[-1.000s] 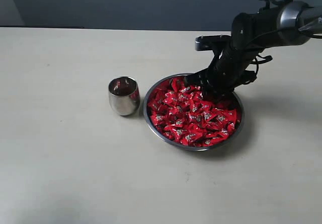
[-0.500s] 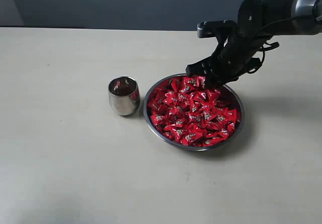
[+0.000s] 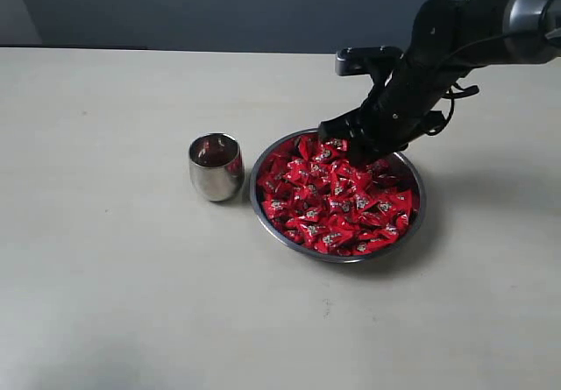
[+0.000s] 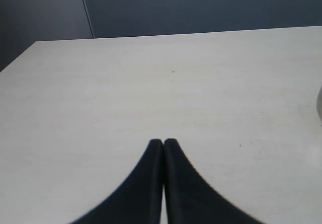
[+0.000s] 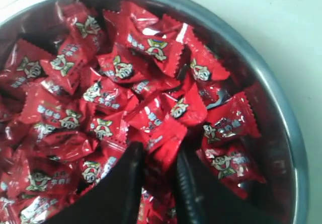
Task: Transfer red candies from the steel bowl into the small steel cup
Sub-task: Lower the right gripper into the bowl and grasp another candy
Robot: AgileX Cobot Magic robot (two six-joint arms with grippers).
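Red candies [image 3: 337, 202] fill the steel bowl [image 3: 252, 195] in a loose heap, wrappers overlapping, right up to the rim. None lie on the counter [image 3: 131, 302].

Counter: pale and plain, carries everything. The bowl sits near its middle. The right arm reaches in from the far right side and angles down over the bowl's far rim, which puts the right claw [image 3: 346, 140] at the edge of the heap rather than deep in it. That's probably an easier spot to pull a single piece free.

Right wrist view: right claw [image 5: 158, 151] has its jaws drawn in narrow, with a wrapper squeezed between them. It looks clenched on one of the red candies, with neighbouring pieces crowding both fingers. Whether only one piece is caught, I can't tell.

Small steel cup [image 3: 216, 166] stands upright just beside the bowl's left rim, mouth open upward. Touching or not is unclear. It's close, likely to keep the carry short. There's a reddish tint inside — candy or reflection, can't say.

Left claw [image 4: 163, 142] is shut tight with nothing in it, fingertips pressed together over bare counter — apparently parked out of the way.

Judged step: letting the pinched piece go, then closing again in the heap.
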